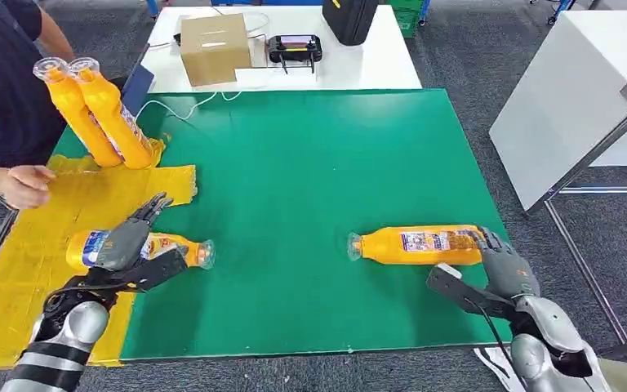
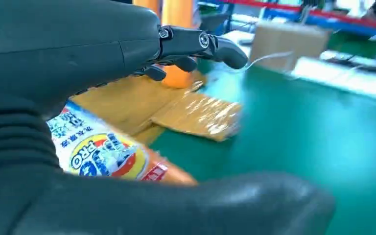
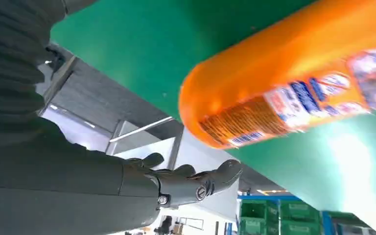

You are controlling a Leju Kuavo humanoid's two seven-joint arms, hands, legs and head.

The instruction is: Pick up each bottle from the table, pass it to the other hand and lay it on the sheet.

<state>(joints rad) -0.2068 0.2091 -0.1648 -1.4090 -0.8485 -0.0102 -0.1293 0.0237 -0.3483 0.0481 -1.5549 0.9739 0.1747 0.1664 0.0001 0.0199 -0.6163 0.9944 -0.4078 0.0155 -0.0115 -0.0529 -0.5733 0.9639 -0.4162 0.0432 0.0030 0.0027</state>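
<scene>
Left hand (image 1: pixel 131 245) open above orange bottle (image 1: pixel 181 247) lying across yellow sheet (image 1: pixel 16 269) edge. Right hand (image 1: pixel 502 265) open above base of second bottle (image 1: pixel 416 244) on green mat (image 1: pixel 310 180).

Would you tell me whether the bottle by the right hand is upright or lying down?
Lying down: the bottle rests on its side on the green mat.

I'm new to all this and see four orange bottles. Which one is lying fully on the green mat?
The bottle by the right robot hand. The left robot hand covers another straddling the yellow sheet; two stand upright.
</scene>
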